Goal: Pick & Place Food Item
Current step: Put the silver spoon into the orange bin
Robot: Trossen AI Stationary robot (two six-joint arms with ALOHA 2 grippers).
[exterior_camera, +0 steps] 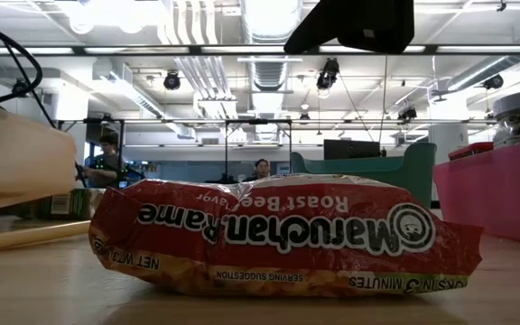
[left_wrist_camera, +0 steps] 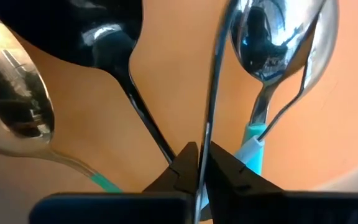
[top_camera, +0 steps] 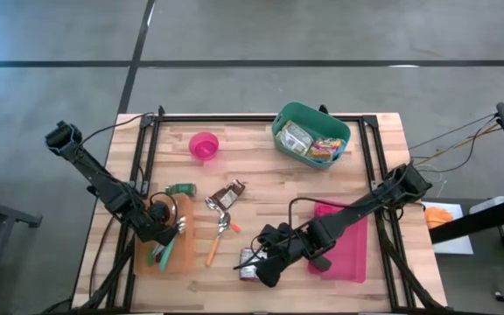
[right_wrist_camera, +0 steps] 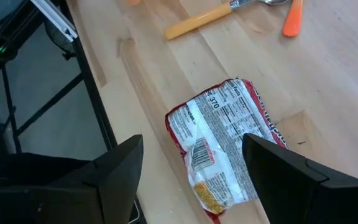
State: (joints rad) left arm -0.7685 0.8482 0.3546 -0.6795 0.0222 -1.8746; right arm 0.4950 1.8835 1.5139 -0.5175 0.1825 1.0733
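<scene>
1. The red crinkly ramen noodle packet [top_camera: 252,263] is lying flat near the front edge of the wooden surface [top_camera: 261,175]; it is looking light, slippery and crushable, best pinched across its narrow middle.
2. The right gripper [right_wrist_camera: 191,180] is hovering above it, fingers apart.
3. The left gripper [left_wrist_camera: 197,165] is clamping 1 thin metal utensil handle [left_wrist_camera: 213,93].
4. Counted: 1 packet, 1 green basket [top_camera: 311,135], 1 pink tray [top_camera: 344,247].
</scene>
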